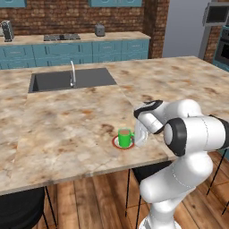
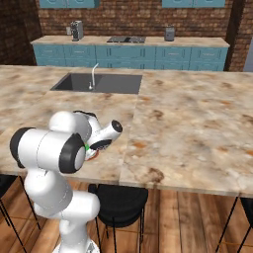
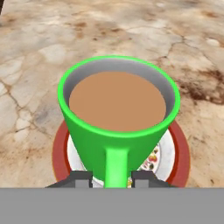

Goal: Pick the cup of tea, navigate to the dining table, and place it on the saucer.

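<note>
Start with the dining table point(image 1: 67, 120). It is the large marbled island, with its inset sink point(image 1: 71, 79) and faucet point(image 1: 72, 74) toward the far side. The base is parked against the near edge, so the arm can reach the worktop without stretching.

Next, locate the arm. It folds low over the near edge of the table, with the wrist turned so the hand comes in from the side. This posture suits a side-handled mug: the hand lines up with the handle instead of dropping over the rim.

Now check the saucer point(image 3: 179, 153). It lies flat on the stone close to the near edge, its reddish-brown rim showing on both sides of the mug in the hand view.

The cup of tea point(image 1: 125, 137) stands upright inside that rim, roughly centred, with the brown liquid level. Judge the placement as essentially made; what remains is withdrawal.

Finally, inspect the gripper point(image 3: 111, 180). Its two dark fingertips point(image 3: 81, 180) sit one on each side of the cup's handle point(image 3: 116, 166), just beside it. You can tell from the gaps in the hand view that they do not press the handle. While backing out, keep the fingers free, because a dragged handle would tip the cup and spill the tea.
</note>
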